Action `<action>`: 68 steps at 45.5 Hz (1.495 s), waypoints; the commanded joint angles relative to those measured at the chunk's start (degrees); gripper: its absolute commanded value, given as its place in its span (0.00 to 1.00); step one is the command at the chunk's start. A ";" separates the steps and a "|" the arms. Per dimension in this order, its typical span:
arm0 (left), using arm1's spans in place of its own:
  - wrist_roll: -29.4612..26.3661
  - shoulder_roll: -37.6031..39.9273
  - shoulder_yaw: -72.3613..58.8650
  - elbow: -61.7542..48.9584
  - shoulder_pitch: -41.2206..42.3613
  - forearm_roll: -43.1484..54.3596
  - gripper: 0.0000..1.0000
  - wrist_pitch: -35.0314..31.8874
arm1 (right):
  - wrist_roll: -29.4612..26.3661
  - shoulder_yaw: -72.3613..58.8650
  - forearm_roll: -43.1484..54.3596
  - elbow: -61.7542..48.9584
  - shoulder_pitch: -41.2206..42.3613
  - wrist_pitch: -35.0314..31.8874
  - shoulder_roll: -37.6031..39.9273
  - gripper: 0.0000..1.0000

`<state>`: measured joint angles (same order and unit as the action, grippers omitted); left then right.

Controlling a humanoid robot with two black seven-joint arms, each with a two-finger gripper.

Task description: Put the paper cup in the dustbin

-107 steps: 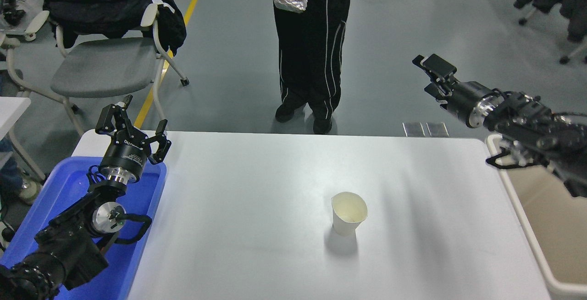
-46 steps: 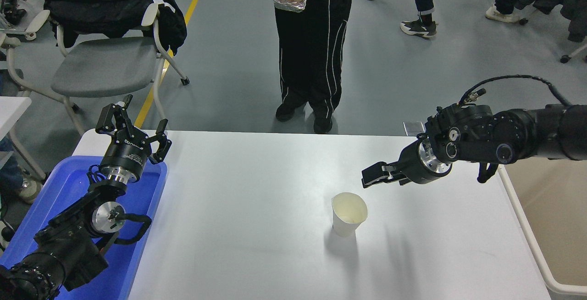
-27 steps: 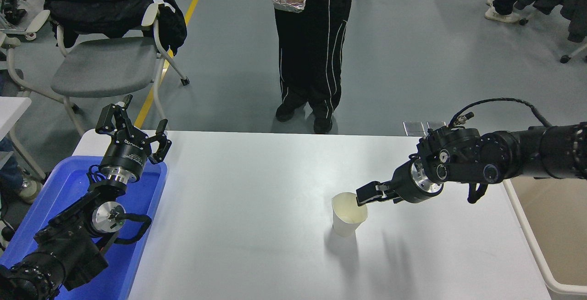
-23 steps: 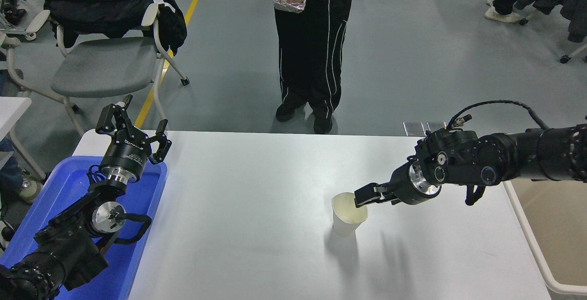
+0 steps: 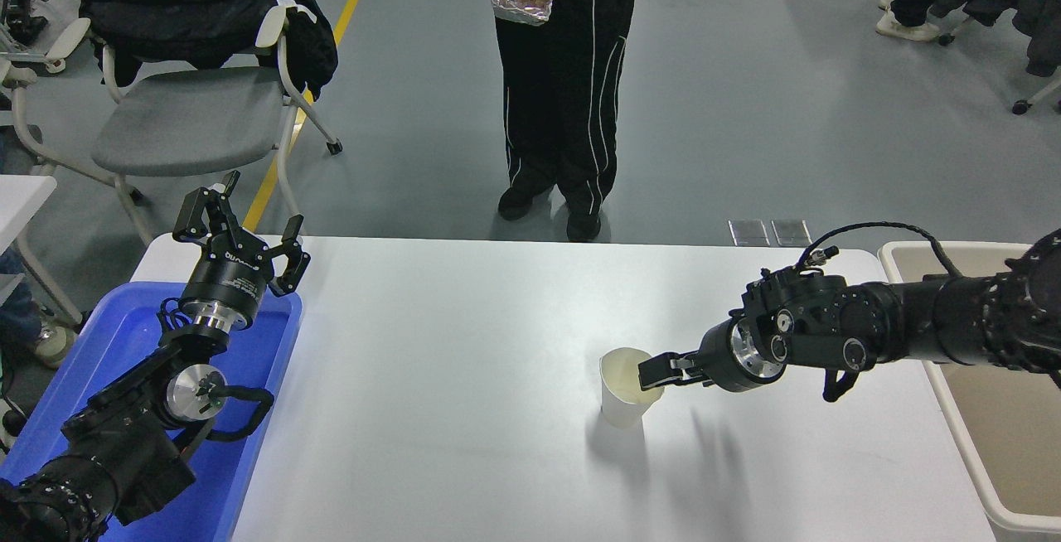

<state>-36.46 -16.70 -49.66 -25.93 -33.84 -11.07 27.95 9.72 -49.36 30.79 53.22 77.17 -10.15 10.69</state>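
The paper cup (image 5: 623, 405), white with a cream inside, stands upright on the white table (image 5: 448, 376), right of centre. My right gripper (image 5: 651, 374) reaches in from the right and its tip sits at the cup's right rim, overlapping it. Side-on, I cannot make out whether it grips the cup. The beige dustbin (image 5: 1019, 434) with its white rim stands off the table's right edge, partly behind my right arm. My left gripper (image 5: 244, 215) is open and parked at the lower left.
A bright blue tray (image 5: 124, 343) lies at the table's left end under my left arm. A person in black trousers (image 5: 564, 111) stands at the far side holding a foil bag. A grey chair (image 5: 191, 111) with a black coat stands at the far left.
My right arm swung from high at the right down and left to the cup. In the last half second its tip dropped lower at the right rim. The cup has not moved.
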 commanded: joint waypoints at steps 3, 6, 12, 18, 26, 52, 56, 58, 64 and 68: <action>-0.02 0.00 0.00 0.00 0.00 0.00 1.00 0.00 | 0.47 0.58 1.02 -1.19 -1.58 1.19 -0.05 0.75; -0.02 0.00 0.00 0.00 0.00 0.00 1.00 0.00 | 0.47 0.49 1.11 -1.19 -1.49 1.19 -0.05 0.55; -0.02 0.00 0.00 0.00 0.00 0.00 1.00 0.00 | 0.47 0.32 1.11 -1.19 -1.40 1.01 -0.14 0.21; 0.07 0.00 0.00 0.00 0.00 0.00 1.00 0.00 | 0.65 0.32 1.11 -1.19 -1.49 1.01 -0.14 0.00; 0.07 0.00 0.00 0.00 0.00 0.00 1.00 0.00 | 0.65 0.40 1.11 -1.27 -1.84 1.19 -0.14 0.00; -0.02 0.00 0.00 0.00 0.00 0.00 1.00 0.00 | 1.09 9.63 1.02 -0.57 0.00 2.16 5.04 0.00; -0.02 0.00 0.00 0.00 0.00 0.00 1.00 0.00 | 1.17 11.12 0.94 -0.22 0.18 2.07 6.62 0.00; 0.07 0.00 0.00 0.00 0.00 0.00 1.00 0.00 | 1.17 11.83 0.94 -0.22 0.18 1.98 7.24 0.00; -0.02 0.00 0.00 0.00 0.00 0.00 1.00 0.00 | 1.26 14.37 0.94 1.09 0.97 1.45 9.43 0.00; 0.07 0.00 0.00 0.00 0.00 0.00 1.00 0.00 | 1.26 16.31 0.94 3.47 1.76 1.45 11.28 0.00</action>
<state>-36.47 -16.70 -49.66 -25.93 -33.84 -11.06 27.95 10.88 -37.94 31.76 53.46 77.45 -8.37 17.77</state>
